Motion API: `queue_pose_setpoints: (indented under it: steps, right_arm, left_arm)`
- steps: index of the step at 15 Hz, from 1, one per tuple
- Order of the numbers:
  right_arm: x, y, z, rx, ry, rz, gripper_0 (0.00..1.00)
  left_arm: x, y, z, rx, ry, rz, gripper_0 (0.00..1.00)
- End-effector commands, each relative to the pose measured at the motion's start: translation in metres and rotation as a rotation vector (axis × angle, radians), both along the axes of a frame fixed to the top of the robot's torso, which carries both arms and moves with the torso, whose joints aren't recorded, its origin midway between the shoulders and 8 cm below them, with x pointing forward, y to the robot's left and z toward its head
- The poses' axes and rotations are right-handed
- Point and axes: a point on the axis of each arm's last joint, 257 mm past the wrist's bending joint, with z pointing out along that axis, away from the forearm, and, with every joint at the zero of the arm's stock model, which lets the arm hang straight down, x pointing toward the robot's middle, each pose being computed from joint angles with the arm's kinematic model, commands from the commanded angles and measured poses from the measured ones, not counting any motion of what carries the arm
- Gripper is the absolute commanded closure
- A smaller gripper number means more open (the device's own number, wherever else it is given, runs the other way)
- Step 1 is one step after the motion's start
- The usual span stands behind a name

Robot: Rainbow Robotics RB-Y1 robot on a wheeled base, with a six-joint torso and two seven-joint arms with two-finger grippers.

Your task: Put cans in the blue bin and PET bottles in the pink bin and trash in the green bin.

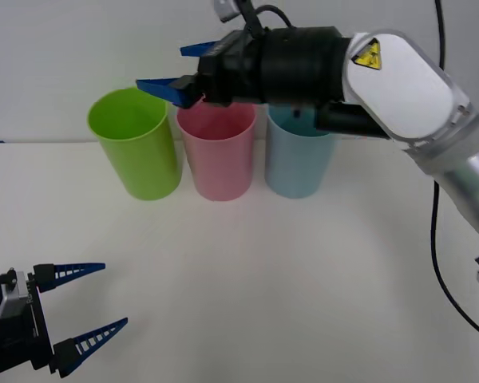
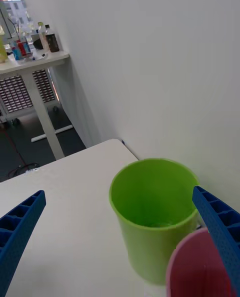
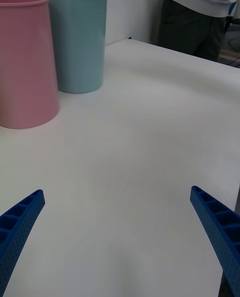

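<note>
The right pincer [image 1: 174, 70] hangs above the row of bins, between the rims of the green bin [image 1: 136, 144] and the pink bin [image 1: 218, 152], its blue fingers spread wide with nothing between them; the right wrist view looks down into the green bin [image 2: 152, 202], where a faint pale shape at the bottom may be the trash [image 2: 160, 222], though it is too dim to be sure. By that reading the drop into the green bin looks finished or nearly so, and the step in hand is to clear the arm away: doing it well means lifting straight up before swinging back, so that neither finger catches a rim and tips a bin, since the three stand close, the green and pink almost touching and the blue bin [image 1: 298, 155] just beside the pink. All three stand upright on the white worktop [image 1: 303, 279], long axes vertical, mouths facing up, slightly tapered toward the base. If the trash is what lies in the green bin, it is a crumpled lump with no clear long axis or heading. The left pincer [image 1: 86, 309] waits low at the near left corner of the worktop, also wide and holding nothing, pointing across the bare surface toward the pink bin [image 3: 25, 62] and blue bin [image 3: 77, 39]
</note>
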Motion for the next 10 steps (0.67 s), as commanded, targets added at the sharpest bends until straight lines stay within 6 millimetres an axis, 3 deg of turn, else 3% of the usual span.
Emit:
queue_pose_setpoints:
  steps: [1,4,10]
  right_arm:
    - [-0.030,-0.048,-0.022,-0.014,-0.025,0.011,0.00]
    - [-0.057,-0.093,-0.063,-0.065,-0.037,0.017,0.00]
    - [-0.100,-0.164,-0.140,-0.147,-0.060,0.006,0.00]
  left_arm:
    - [0.000,0.000,0.000,0.000,0.000,0.000,0.00]
    - [0.000,0.000,0.000,0.000,0.000,0.000,0.00]
    - [0.000,0.000,0.000,0.000,0.000,0.000,0.00]
